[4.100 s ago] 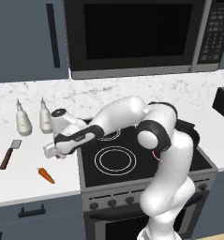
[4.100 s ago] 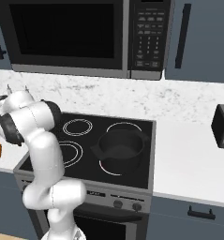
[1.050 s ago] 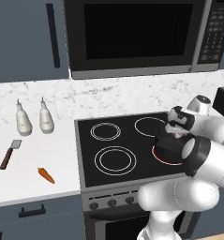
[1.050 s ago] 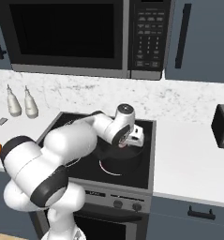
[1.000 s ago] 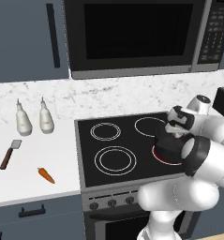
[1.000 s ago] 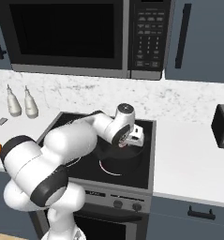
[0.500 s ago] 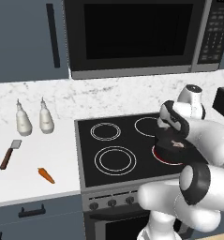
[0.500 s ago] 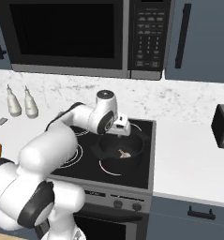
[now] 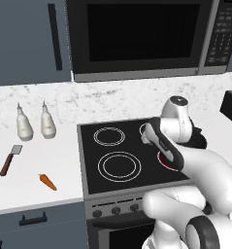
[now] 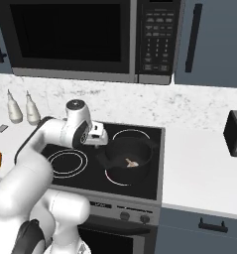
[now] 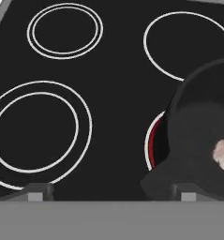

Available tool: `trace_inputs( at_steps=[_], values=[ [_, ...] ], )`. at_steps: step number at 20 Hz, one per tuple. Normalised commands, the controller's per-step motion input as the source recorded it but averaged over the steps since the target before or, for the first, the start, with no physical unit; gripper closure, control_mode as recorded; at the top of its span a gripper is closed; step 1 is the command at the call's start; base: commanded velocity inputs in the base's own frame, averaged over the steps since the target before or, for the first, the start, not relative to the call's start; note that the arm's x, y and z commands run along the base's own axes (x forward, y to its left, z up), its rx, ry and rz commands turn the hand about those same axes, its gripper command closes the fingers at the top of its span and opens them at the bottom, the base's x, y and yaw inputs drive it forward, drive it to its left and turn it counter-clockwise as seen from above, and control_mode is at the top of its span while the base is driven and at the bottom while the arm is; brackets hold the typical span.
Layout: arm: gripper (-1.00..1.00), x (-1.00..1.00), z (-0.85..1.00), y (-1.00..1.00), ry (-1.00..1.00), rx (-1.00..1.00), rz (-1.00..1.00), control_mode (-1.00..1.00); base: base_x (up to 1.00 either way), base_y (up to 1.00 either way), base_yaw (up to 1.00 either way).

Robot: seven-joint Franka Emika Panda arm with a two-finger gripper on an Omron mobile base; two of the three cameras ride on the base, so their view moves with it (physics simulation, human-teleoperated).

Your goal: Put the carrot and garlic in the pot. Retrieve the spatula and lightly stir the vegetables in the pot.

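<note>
Kitchen bench and black stove sit under the microwave. Empty jaws [image 10: 98, 140] are spread apart, hanging just left of the pot [image 10: 127, 158]. Garlic [image 10: 132, 162] is in the pot. Carrot [image 9: 48, 182] lies far off to the left on the bench, slanted, near the spatula [image 9: 9, 160]

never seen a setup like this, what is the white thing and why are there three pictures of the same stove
The white thing is a robot arm on a rolling base, in a computer-drawn kitchen. Two pictures come from cameras behind it, left and right; the third looks down from its hand. Its pincer holds nothing and hangs over the stove. In the black pot lies a garlic bulb. On the counter to the left lie a carrot and a spatula, beside two white bottles.
</note>
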Motion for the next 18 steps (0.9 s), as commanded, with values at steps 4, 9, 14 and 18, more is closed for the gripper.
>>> trace_inputs(
  at_steps=[4,9,14,18],
  values=[
    [-1.00,0.00,0.00,1.00,0.03,0.00,0.27,-1.00,0.00,0.00,0.00],
    [-1.00,0.00,-0.08,1.00,0.07,0.00,0.25,-1.00,0.00,0.00,0.00],
    [-1.00,0.00,-0.41,1.00,0.08,0.01,0.25,-1.00,0.00,0.00,0.00],
    [-1.00,0.05,-0.58,1.00,0.09,0.00,0.21,-1.00,0.00,0.00,0.00]
  ],
)
